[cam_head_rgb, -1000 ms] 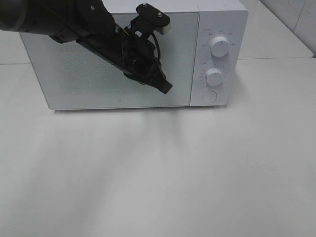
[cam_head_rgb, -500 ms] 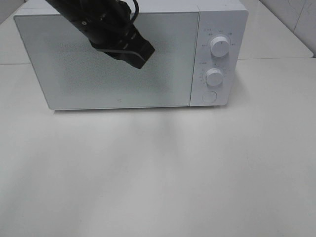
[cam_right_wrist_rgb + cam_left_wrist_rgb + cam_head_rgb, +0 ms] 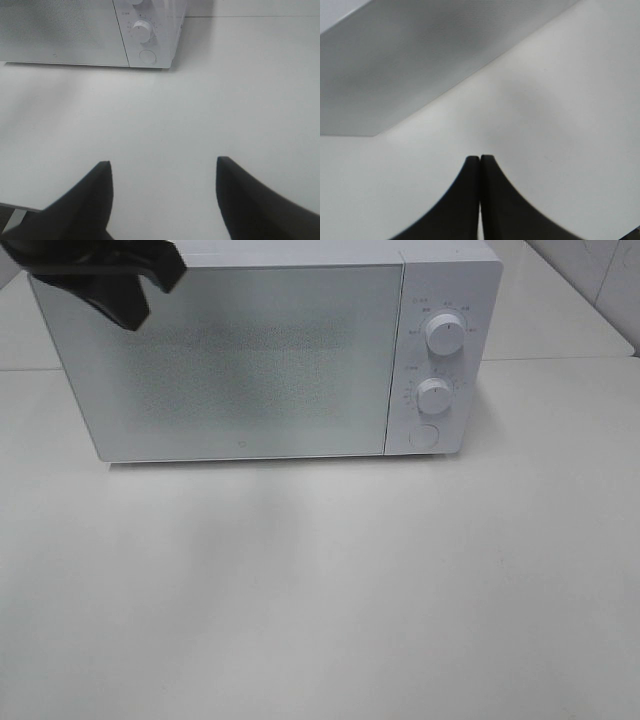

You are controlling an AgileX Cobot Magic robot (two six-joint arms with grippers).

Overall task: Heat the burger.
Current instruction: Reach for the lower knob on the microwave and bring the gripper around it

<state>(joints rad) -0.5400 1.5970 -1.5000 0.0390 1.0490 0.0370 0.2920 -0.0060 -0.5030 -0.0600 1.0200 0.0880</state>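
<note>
Burger: not in view, possibly inside the shut microwave, cannot tell | handling (judged): light, soft, stacked layers likely to slide; take it gently across the bun's sides | left end effector: closed, empty | right end effector: open, empty, above the surface

Left hand pinched closed, right hand spread.
</note>
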